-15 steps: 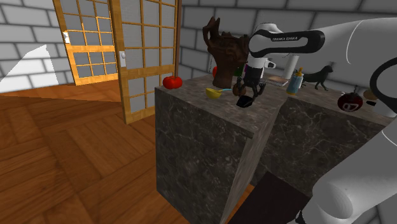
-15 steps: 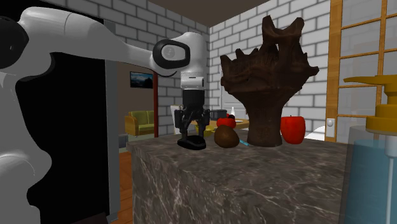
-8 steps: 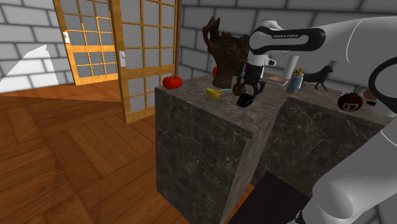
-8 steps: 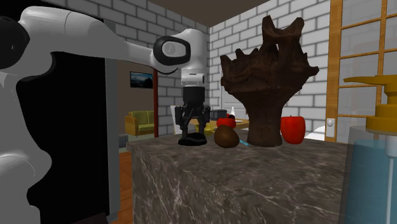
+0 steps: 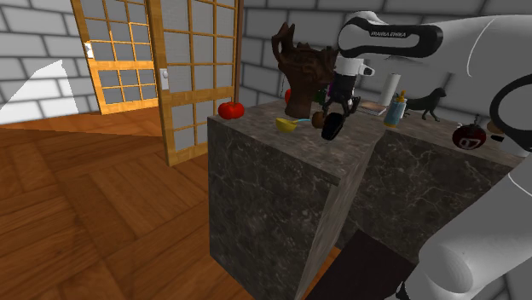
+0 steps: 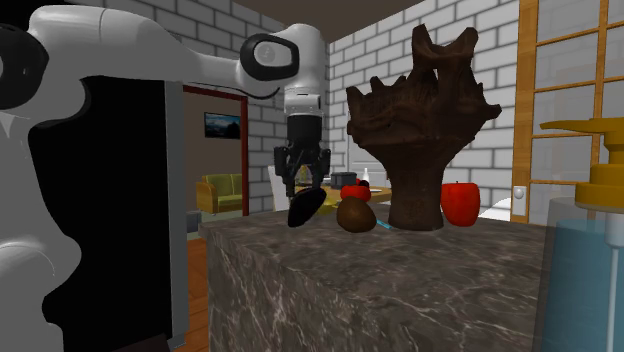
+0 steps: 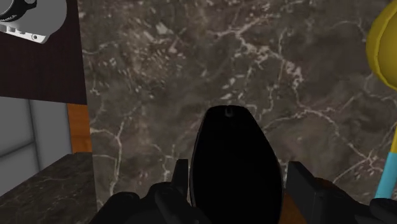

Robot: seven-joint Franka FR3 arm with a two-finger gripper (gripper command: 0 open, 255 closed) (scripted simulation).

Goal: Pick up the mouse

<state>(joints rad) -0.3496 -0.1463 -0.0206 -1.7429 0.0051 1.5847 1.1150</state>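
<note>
The black gripper [image 6: 304, 192] is shut tight on the black mouse [image 6: 303, 209], one finger on each long side. The mouse hangs under the gripper, over the dark stone worktop [image 6: 400, 290] and just beside a round brown thing [image 6: 354, 213]. I cannot tell if its low end touches the worktop. The white arm [image 5: 388, 36] has small light letters, too tiny to read. The mouse stands almost upright, tipped a bit, with its long way pointing down.

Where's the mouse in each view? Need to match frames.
Shoulder view: mouse, black and tilted, over the marble counter, right of centre.
Second exterior view: mouse left of centre, left of the brown carving.
Wrist view: mouse clasped between the jaws, marble counter beyond.
Shared landmark: the marble counter.
</note>
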